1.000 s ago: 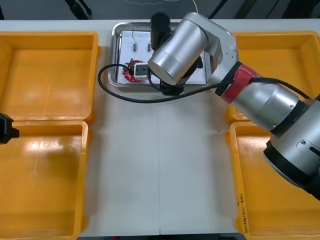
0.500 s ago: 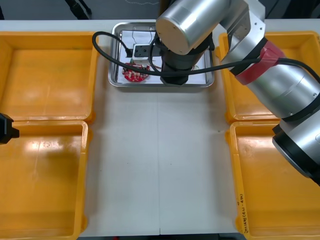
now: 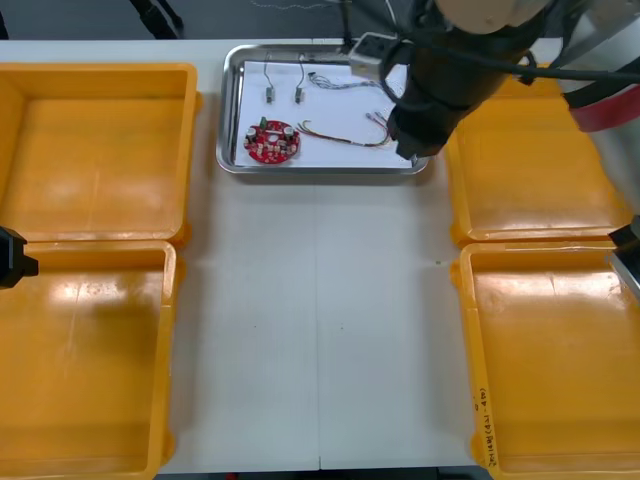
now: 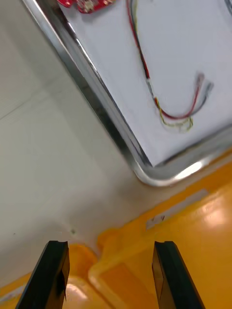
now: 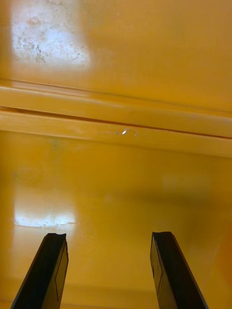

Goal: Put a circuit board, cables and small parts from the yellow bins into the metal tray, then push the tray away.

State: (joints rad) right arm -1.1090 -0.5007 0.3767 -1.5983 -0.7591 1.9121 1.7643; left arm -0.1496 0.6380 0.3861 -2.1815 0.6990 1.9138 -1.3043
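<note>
The metal tray point(image 3: 230, 110), white inside, sits at the table's far middle. In it lie a round red circuit board point(image 3: 272, 140), two small metal parts point(image 3: 268, 86), a thin pale cable point(image 3: 335, 80) and a red and yellow cable point(image 3: 345, 135). My right arm point(image 3: 430, 100) hangs over the tray's right near corner. Its gripper point(image 4: 111, 275) is open and holds nothing, above the gap between that tray corner point(image 4: 150, 171) and the orange bins point(image 4: 193, 241). The red and yellow cable point(image 4: 166, 113) lies beyond the fingers. My left gripper point(image 5: 108, 275) is open over a bin floor.
Yellow bins stand in pairs at the left point(image 3: 100, 150) and the right point(image 3: 540, 170), their floors bare. My left arm point(image 3: 10, 257) rests at the far left edge between the two left bins. Bare table point(image 3: 320, 320) runs down the middle.
My right arm has swung off the tray's middle to its right near corner, uncovering the board, cables and parts. The tray has stayed in place. The left arm has not moved.
</note>
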